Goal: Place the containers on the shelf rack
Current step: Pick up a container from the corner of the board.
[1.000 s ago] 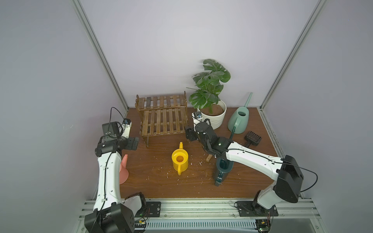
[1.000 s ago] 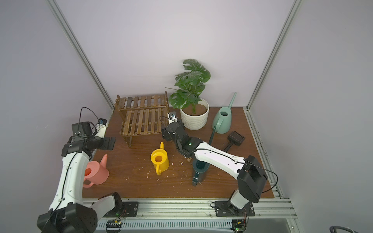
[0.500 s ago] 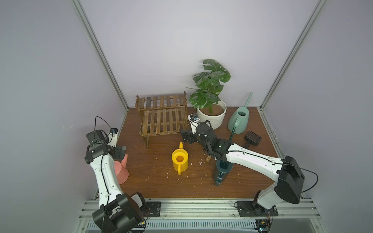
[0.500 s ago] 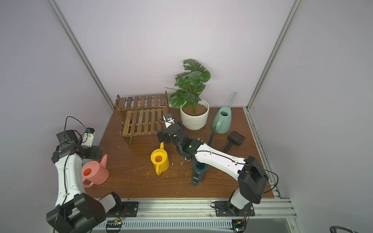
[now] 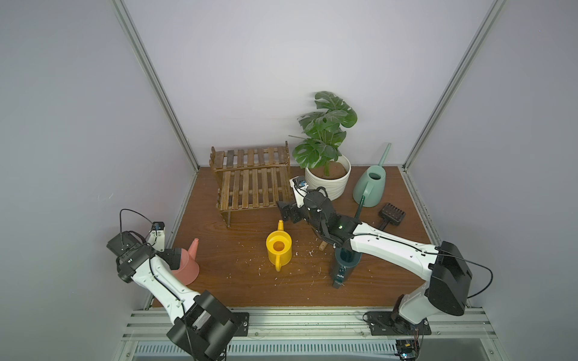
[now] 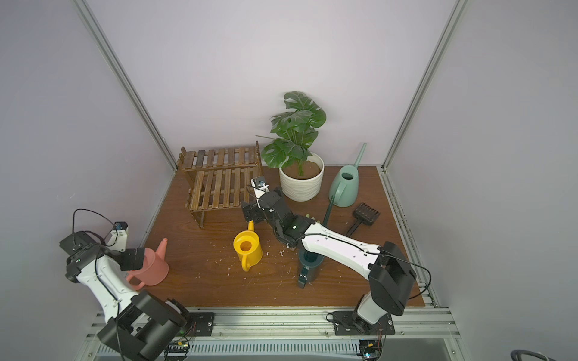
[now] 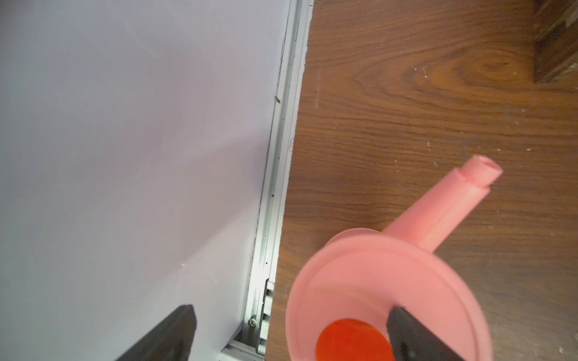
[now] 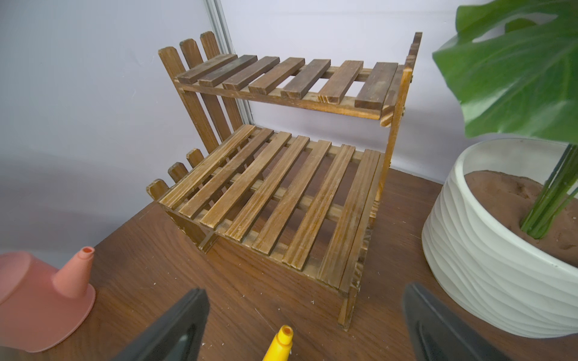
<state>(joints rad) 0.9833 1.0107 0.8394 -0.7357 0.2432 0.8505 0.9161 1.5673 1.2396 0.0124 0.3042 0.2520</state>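
left gripper (image 7: pixel 291 315) is the one right on the pink can (image 6: pixel 153 268), down at the near left corner of the table (image 5: pixel 244 281). jaws wide apart, one finger (image 7: pixel 416 340) over the can's mouth, the other off its outer side, nothing gripped yet. the spout points toward the shelf rack (image 5: pixel 253 187), which is well apart. right gripper (image 8: pixel 305 290) gapes empty over the yellow can (image 5: pixel 279 250)'s spout.
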